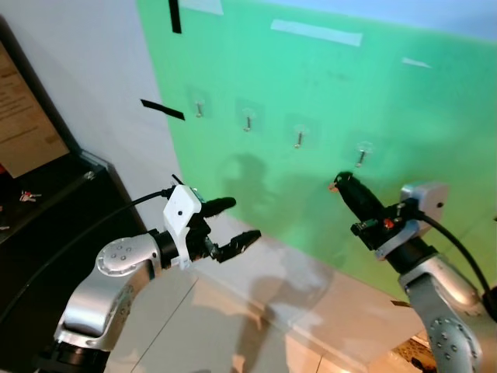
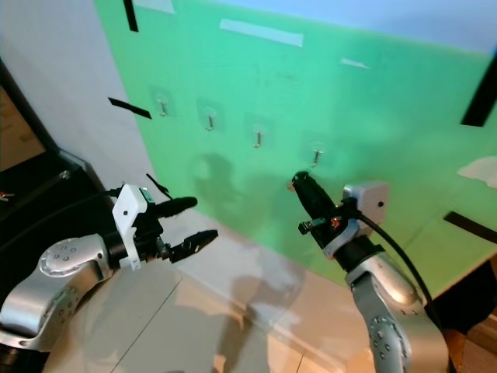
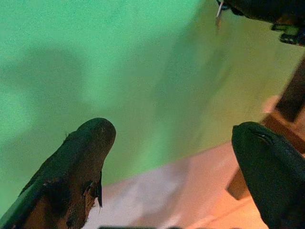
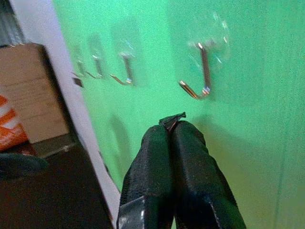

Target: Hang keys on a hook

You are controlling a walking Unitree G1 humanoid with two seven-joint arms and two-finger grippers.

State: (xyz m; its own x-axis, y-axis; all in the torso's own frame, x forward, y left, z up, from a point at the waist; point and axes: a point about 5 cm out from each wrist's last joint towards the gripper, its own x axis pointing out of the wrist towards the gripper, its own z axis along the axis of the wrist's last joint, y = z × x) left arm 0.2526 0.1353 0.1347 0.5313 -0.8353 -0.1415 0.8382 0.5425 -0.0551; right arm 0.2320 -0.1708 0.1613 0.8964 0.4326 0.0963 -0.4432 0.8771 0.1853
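Four clear-backed metal hooks sit in a row on the green wall (image 1: pixel 326 85); the rightmost hook (image 1: pixel 361 155) is the near hook (image 4: pixel 202 71) in the right wrist view. My right gripper (image 1: pixel 340 183) is shut, its tips just below and to the left of that hook, apart from it. A small dark flap (image 4: pixel 172 119) sticks out between the tips; I cannot tell what it is. A small set of keys (image 1: pixel 29 196) with a red part lies on the black cabinet at far left. My left gripper (image 1: pixel 245 218) is open and holds nothing, held before the wall's lower part.
The black cabinet (image 1: pixel 54 225) stands at the left against the white wall. A pale tiled floor (image 1: pixel 256 326) runs below the green wall. Black tape strips (image 1: pixel 163 109) mark the wall's left edge. A cardboard box (image 4: pixel 35 90) stands further back.
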